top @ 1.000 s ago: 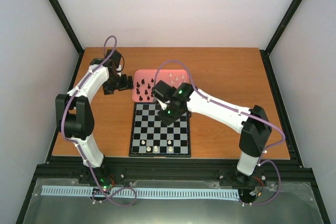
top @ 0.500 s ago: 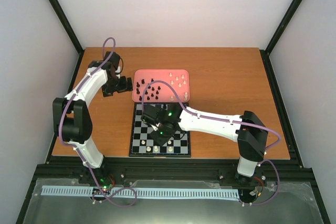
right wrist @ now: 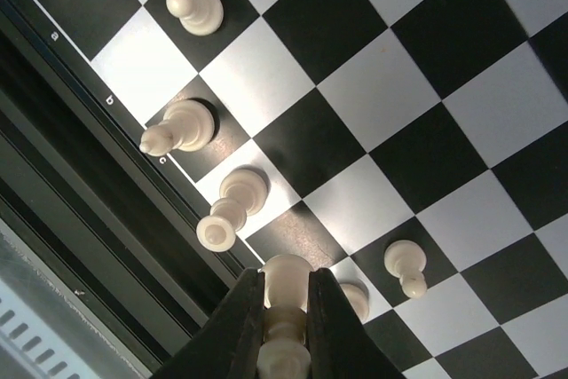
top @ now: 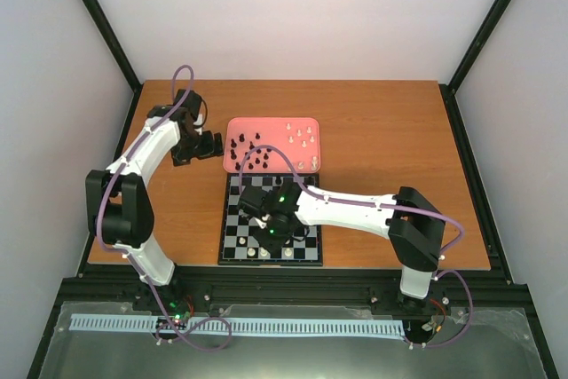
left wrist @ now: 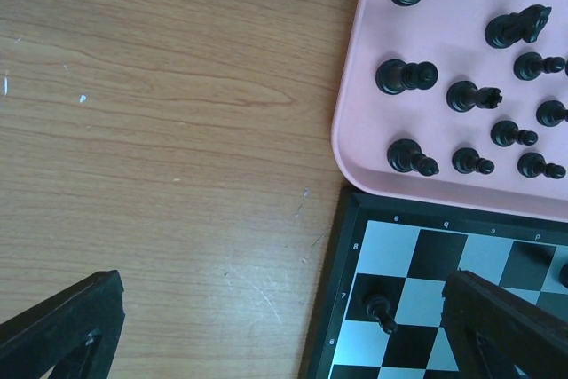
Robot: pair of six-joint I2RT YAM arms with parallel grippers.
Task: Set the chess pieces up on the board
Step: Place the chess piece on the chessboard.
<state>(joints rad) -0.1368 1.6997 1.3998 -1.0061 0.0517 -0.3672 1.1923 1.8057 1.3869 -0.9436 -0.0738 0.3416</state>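
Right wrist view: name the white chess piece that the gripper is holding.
The cream-white piece at the bottom edge, pinched by the right gripper. The other white pieces stand free on the board, untouched.

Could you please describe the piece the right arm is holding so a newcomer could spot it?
Go to the near edge of the board, where cream-white pieces stand. There, a single piece is pinched in the right claw; every neighbour stands free.

Tight at the near row of the board (right wrist: 373, 86)
White pieces (right wrist: 232, 210) stand just beside the fingers (right wrist: 238, 330); mid-board squares bare, desk (left wrist: 160, 130) left of the tray (left wrist: 362, 86) open.
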